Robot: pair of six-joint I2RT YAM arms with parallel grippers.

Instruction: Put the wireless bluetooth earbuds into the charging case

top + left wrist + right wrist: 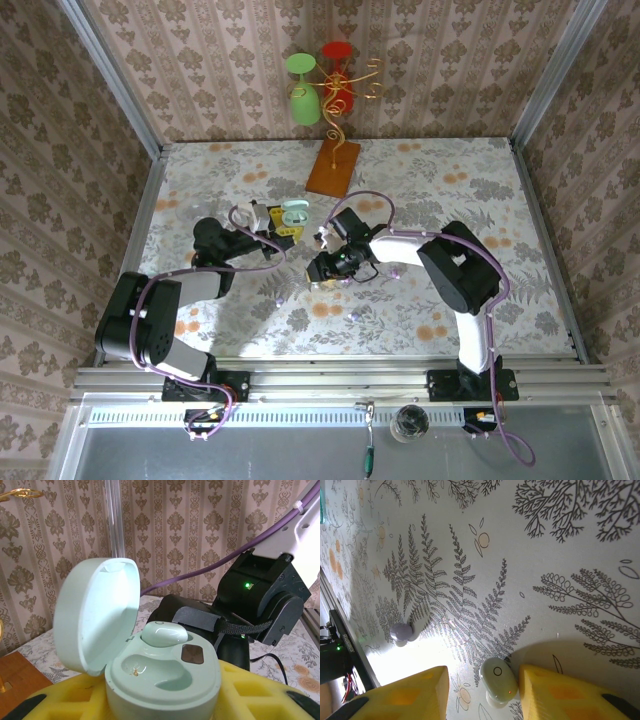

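The floral table (420, 170) lay beneath both my claws. My left claw (285, 225) was clenched around the open mint charging case (165, 680), its lid (95, 615) raised at nine o'clock and a seated earbud (162, 633) in the one o'clock socket. My right claw (484, 682) was released, its fingers either side of a pale loose earbud (498, 680) on the table. A purple earbud (400, 632) lay at ten o'clock from it.

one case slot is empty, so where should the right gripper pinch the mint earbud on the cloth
Pinch the earbud across its narrow rounded body, coming in at a slant. It lies flat on the tablecloth, long axis running along the gap between the right gripper's open fingers, so they should close on its flanks.
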